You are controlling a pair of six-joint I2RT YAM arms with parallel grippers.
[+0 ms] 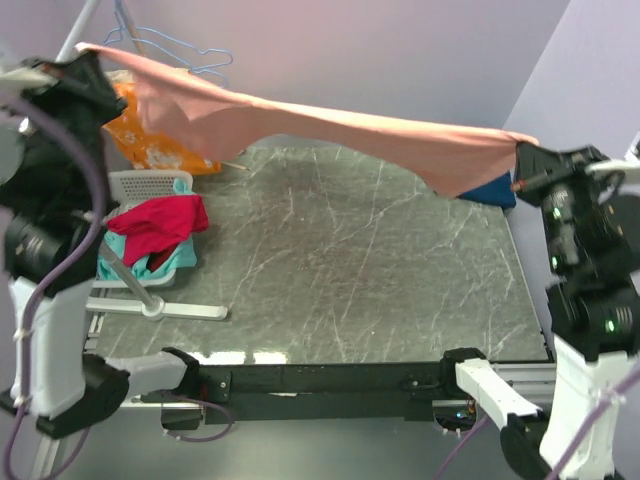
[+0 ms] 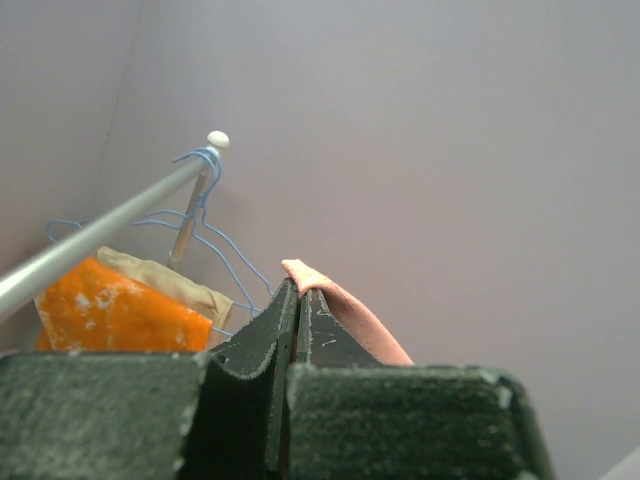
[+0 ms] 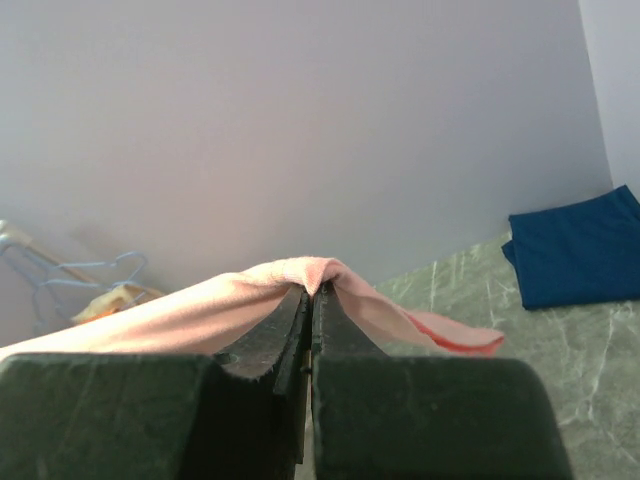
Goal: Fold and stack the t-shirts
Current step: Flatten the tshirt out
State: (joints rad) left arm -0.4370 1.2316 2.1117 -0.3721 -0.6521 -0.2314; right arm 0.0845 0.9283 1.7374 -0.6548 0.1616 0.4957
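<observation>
Salmon-pink t-shirt (image 1: 330,125) hangs stretched in the air above the table (image 1: 330,290), spanning nearly the full width from L to R and clear of the surface. It sags a bit in the middle, w/ a deeper fold of fabric drooping near the R end.

Left gripper (image 2: 297,292): jaws fully closed, pinching the shirt's L end. The wrist cam shows a thin edge of pink cloth poking out over the fingertips. It sits high at the far L of the scene.

Right gripper (image 3: 312,292): jaws also clamped tight, w/ pink fabric draped over both fingers and trailing off to either side. It holds the shirt's R end, a little lower than the L one.

Dark navy blue t-shirt (image 3: 580,245) lies folded flat on the table at the far R corner, partly hidden under the pink shirt's R end in the top view (clearer from the R wrist cam).

Off the table's L edge is a white basket (image 1: 135,185) w/ a magenta-red garment (image 1: 160,225) draped over it and a teal cloth (image 1: 178,258) beneath. Behind that hangs an orange white-blotched cloth (image 2: 110,315), beside blue wire hangers (image 2: 215,240) on a metal rail (image 2: 100,235).
</observation>
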